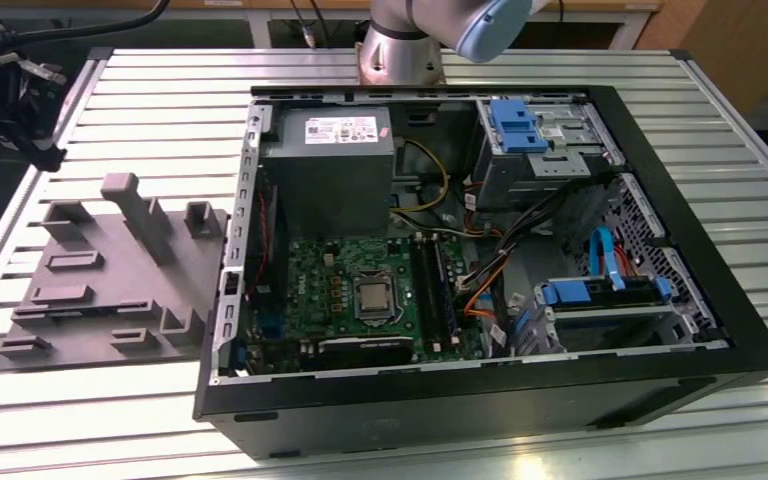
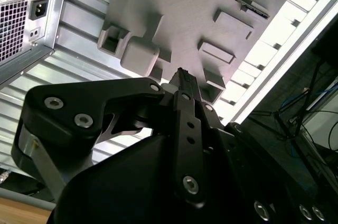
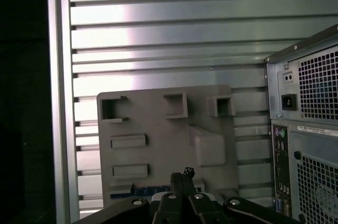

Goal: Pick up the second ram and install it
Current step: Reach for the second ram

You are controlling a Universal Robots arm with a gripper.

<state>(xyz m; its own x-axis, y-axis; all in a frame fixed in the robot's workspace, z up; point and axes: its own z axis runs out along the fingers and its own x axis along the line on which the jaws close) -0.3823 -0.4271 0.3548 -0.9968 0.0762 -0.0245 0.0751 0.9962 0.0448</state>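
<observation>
In both wrist views my gripper [image 2: 182,74] [image 3: 182,173] hangs high above the grey tray [image 3: 158,123] [image 2: 179,12], its black fingers pressed together with nothing between them. A narrow dark strip with a bluish tint [image 3: 132,188] lies along the tray edge nearest the fingertips in the first wrist view. I cannot tell whether it is the second ram. In the exterior view the tray [image 1: 91,300] lies to the left of the open computer case [image 1: 491,250]. Long dark memory slots [image 1: 434,280] run beside the silver chip on the green board [image 1: 357,290].
The tray carries one tall upright post [image 1: 137,210]. The case's rear panel [image 3: 306,129] with its power socket stands close beside the tray. The arm's base [image 1: 404,40] rises behind the case. Everything rests on a ribbed metal table [image 3: 158,34], with cables and stands beyond its edges.
</observation>
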